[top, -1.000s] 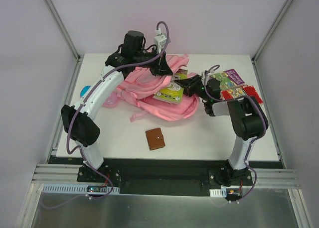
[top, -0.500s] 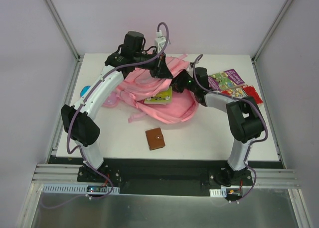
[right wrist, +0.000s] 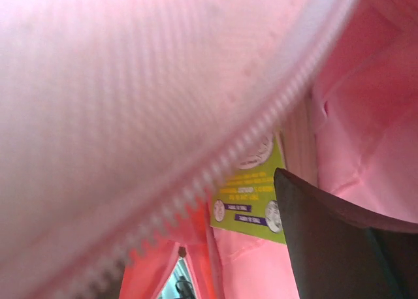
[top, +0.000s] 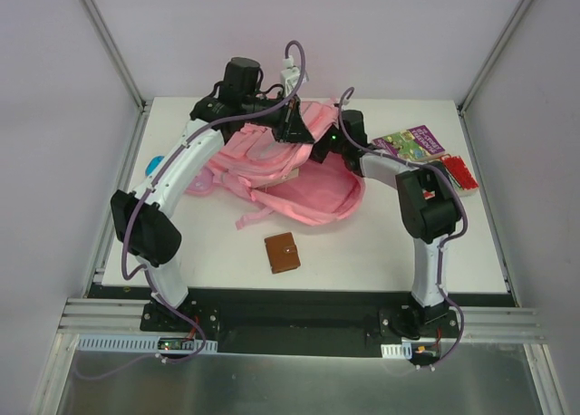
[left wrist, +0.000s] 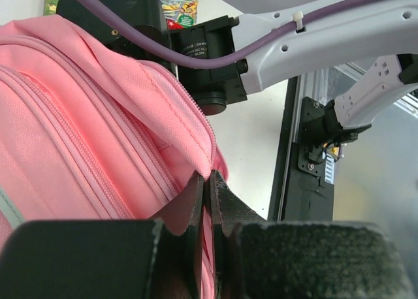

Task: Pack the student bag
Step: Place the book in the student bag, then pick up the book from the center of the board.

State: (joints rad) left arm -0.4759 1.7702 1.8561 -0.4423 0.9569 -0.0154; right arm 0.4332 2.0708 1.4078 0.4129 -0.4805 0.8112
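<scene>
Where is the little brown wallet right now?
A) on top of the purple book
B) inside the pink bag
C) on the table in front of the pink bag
C: the brown wallet lies by itself on the white table, on the near side of the student bag and not touching it.

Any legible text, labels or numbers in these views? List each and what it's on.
Nothing can be read as it stands.
Green book cover inside the student bag: yellow and white print, blurred.
Label on the black motor housing, left wrist view: white print, too small.
Purple book: cover lettering too small.
</scene>
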